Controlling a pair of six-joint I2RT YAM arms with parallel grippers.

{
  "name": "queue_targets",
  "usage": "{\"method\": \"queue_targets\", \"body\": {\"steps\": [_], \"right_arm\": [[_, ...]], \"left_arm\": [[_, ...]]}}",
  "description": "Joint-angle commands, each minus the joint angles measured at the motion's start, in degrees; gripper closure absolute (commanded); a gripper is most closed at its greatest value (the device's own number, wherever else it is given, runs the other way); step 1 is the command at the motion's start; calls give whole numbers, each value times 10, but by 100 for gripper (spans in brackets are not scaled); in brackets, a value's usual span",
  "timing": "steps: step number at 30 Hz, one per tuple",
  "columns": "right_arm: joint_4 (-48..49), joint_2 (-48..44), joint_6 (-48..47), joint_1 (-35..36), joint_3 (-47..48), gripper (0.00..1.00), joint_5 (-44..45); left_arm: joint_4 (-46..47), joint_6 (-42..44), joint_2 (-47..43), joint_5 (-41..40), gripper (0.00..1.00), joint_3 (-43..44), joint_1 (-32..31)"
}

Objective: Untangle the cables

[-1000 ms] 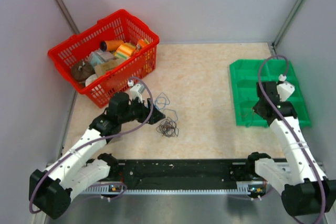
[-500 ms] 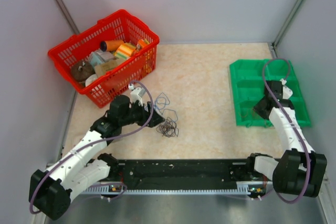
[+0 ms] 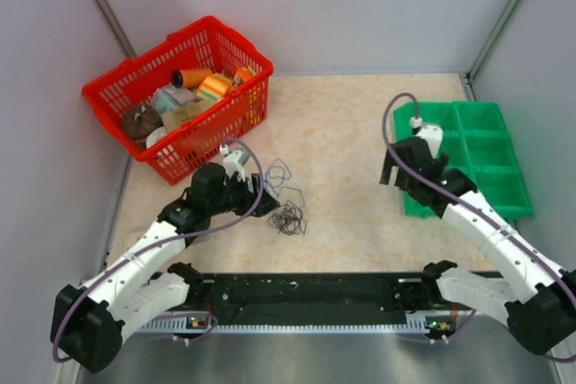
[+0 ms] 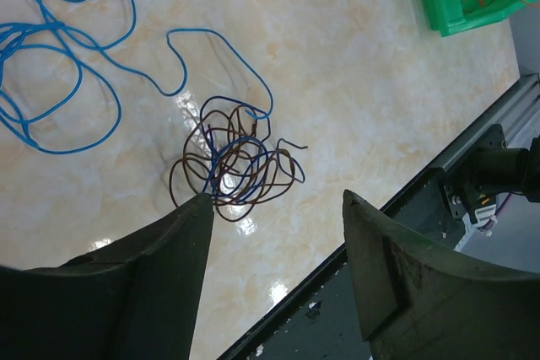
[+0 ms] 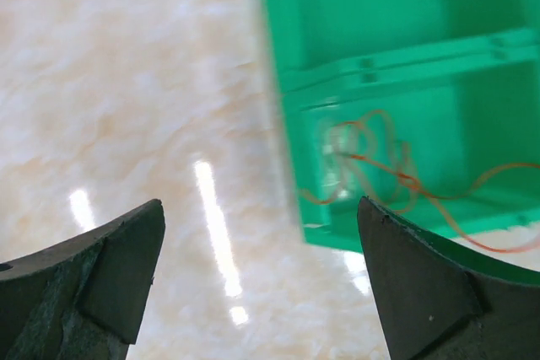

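Cables [image 4: 238, 162] lie on the table [image 3: 351, 132] as 1 small tangle of thin brown and blue wire, left of centre and near the front edge. 1 blue strand runs from the tangle to looser blue loops [image 4: 59, 82] lying toward the red basket [image 3: 202, 137].

The left gripper [image 3: 266, 206] has its 2 fingers spread and holds nothing. Its tips are well above the tangle.

The right gripper [image 5: 260, 206] also stands wide apart and empty, over the left edge of the green tray [image 3: 486, 132], well apart from the cables. 1 thin orange wire [image 5: 375, 153] lies in a tray compartment.
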Motion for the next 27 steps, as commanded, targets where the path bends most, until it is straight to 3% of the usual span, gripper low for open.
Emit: {"method": "queue_targets", "body": {"steps": [1,4,6,8,10,12,15,18,23,27], "right_arm": [[79,4,-52,136,3,6,-89],[280,19,-40,182,-68,12,-303],[427,46,12,199,-121,25,-427],[546,77,38,209,-157,35,-476],[590,111,43,213,-165,42,-498],[605,144,45,214,-158,43,-507],[553,197,62,212,-109,38,-443],[529,266,18,210,-38,31,-427],[481,384,-42,201,100,23,-395],[497,463,-62,193,172,20,-412]], "left_arm": [[7,-15,-3,-23,35,-20,-3],[21,-32,-18,-22,37,-42,-3],[25,-45,-20,-16,38,-50,-3],[30,-53,-15,-3,38,-55,-3],[35,-59,-8,5,39,-58,-3],[48,-66,3,17,39,-65,-3],[60,-82,29,18,45,-67,-3],[45,-113,12,-38,52,-74,-3],[-18,-162,-114,-157,56,-85,-2],[-54,-160,-236,-208,46,-101,-2]]}}
